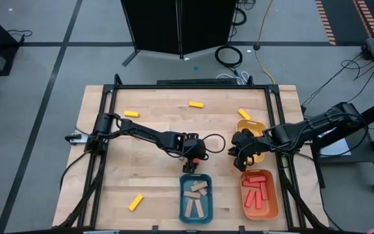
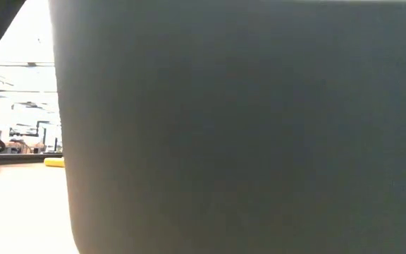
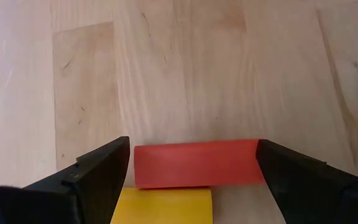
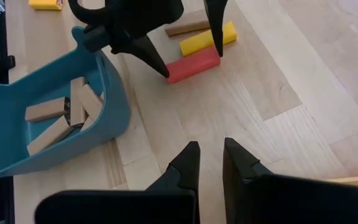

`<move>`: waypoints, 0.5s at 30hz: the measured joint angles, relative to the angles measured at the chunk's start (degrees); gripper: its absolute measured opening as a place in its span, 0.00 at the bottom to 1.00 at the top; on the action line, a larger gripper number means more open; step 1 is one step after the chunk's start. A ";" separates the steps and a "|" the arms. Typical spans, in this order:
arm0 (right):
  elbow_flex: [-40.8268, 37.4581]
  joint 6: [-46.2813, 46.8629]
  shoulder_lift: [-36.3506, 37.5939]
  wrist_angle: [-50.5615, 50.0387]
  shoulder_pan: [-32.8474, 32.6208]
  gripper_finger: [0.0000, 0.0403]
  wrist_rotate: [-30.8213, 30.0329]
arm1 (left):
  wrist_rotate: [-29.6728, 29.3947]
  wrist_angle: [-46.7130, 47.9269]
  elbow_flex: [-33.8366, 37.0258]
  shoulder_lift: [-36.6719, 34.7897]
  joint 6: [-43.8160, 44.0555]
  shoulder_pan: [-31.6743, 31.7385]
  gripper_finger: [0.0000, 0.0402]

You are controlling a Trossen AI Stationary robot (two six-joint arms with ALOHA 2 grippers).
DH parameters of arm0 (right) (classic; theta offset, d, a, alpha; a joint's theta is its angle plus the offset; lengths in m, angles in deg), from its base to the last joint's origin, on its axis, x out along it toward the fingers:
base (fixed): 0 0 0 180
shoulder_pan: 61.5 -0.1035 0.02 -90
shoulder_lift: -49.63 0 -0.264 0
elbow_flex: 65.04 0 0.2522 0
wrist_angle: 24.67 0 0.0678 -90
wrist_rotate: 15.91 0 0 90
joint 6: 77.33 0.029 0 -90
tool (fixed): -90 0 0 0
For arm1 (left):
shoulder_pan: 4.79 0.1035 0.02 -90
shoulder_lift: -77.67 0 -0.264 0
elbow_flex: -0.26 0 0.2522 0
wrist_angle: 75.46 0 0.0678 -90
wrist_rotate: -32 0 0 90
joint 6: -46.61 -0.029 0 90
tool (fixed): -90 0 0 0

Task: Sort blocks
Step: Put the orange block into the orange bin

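Observation:
A red block point(image 3: 196, 163) lies flat on the table at mid-table, just beyond the blue tray point(image 1: 195, 198). A yellow block point(image 3: 161, 205) lies alongside it, and a tan block point(image 4: 188, 27) lies past that one. My left gripper point(image 1: 192, 156) hangs over the red block point(image 4: 192, 64), open, with one finger at each end. My right gripper point(image 4: 211, 149) hovers to its right, near the orange tray point(image 1: 260, 195). It is open by a narrow gap and empty. Tan blocks point(image 4: 58, 115) lie in the blue tray point(image 4: 17, 155) and red blocks point(image 1: 257, 188) in the orange tray. My left gripper comes down from above with its fingers point(image 4: 160, 67) in line with the red block, one at each short end point(image 3: 253, 163). Whether the fingers touch those ends I cannot tell. The block lies flat on the table.
A yellow tray point(image 1: 250, 127) sits partly under the right arm. Loose yellow blocks lie at the far side point(image 1: 196, 104) point(image 1: 131, 114) point(image 1: 244, 114) and near the left front point(image 1: 136, 202). A dark surface point(image 2: 245, 127) close to the camera fills most of the low view, with a yellow block point(image 2: 53, 161) beside it.

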 joint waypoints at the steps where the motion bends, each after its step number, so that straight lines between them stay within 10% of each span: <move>1: 0.00 0.14 0.00 0.03 0.00 0.00 0.01 | -0.06 -0.05 0.02 0.00 0.04 0.00 0.87; 15: 0.00 0.11 0.00 0.05 0.00 0.00 0.04 | 1.92 2.79 -0.62 0.09 4.52 0.28 0.87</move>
